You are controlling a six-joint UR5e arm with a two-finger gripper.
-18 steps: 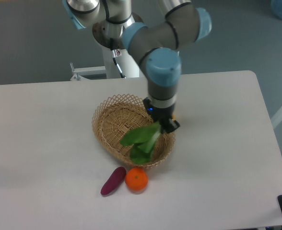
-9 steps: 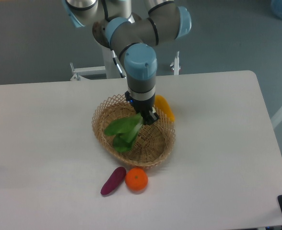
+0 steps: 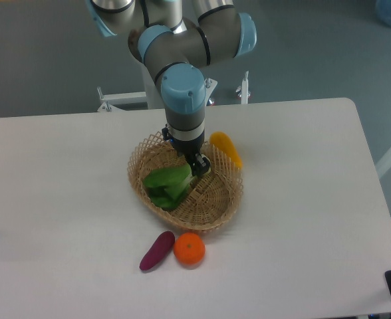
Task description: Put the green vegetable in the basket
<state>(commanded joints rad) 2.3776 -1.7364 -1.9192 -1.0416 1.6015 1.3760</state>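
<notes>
The claw (image 3: 198, 166) has opened around the pale stem end of the green vegetable (image 3: 167, 185), whose broad, smooth dark leaves droop left and below it inside the oval woven wicker basket (image 3: 215, 207). A glossy yellow-orange oblong vegetable (image 3: 226, 150) lies just right of the claw; a purple sweet potato (image 3: 156, 250) and round orange (image 3: 189, 248) sit below

white table (image 3: 302, 199) — basket (image 3: 217, 203), orange (image 3: 189, 249), sweet potato (image 3: 156, 250)
</notes>
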